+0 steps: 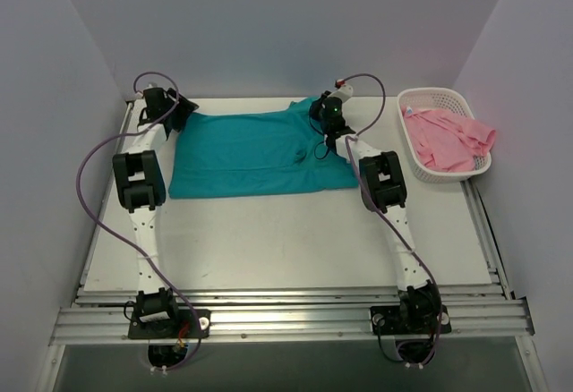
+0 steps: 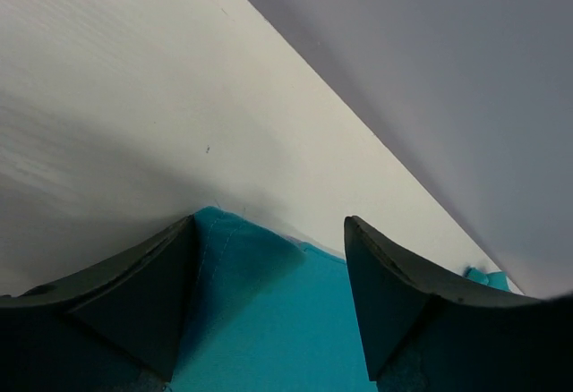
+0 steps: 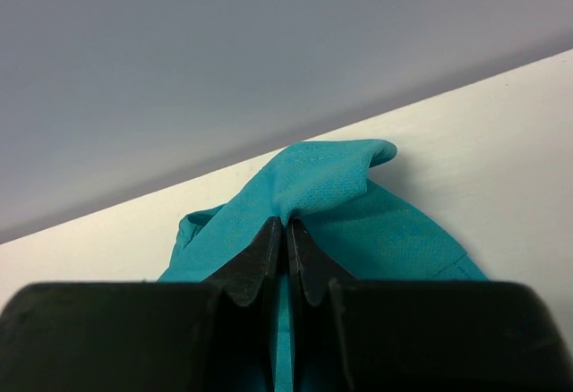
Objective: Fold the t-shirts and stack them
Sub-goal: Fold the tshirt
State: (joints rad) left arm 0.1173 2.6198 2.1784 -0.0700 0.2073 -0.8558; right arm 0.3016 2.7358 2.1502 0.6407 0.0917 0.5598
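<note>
White table (image 1: 286, 240) boxed in by pale grey walls on three sides. The plain teal short-sleeved cloth t-shirt (image 1: 251, 155) lies folded lengthwise on the far half, stretching from one claw to the other.

The left claw (image 2: 269, 224) sits at the shirt's far left corner. Its jaws stand wide apart, with a teal corner lying in the gap between them and bare table just beyond the tips. It holds nothing yet. The right claw (image 3: 287, 224) is pinched tight on a raised peak of teal cloth at the shirt's far right end, and the fabric bunches up just ahead of its tips.

The light pink cloth t-shirt (image 1: 448, 137) is well off to the right of the right claw. It lies crumpled in the white plastic lattice basket (image 1: 432, 90) with one edge hanging over the rim.

The task looks barely begun. The teal shirt shows only one lengthwise fold, the pink one has not left the basket, and no stack exists.

The teal shirt's long axis runs from the left claw to the right claw, across the table. Its straight edge, probably the hem, faces the left claw. The sleeved, collar end seems to face the right claw.
</note>
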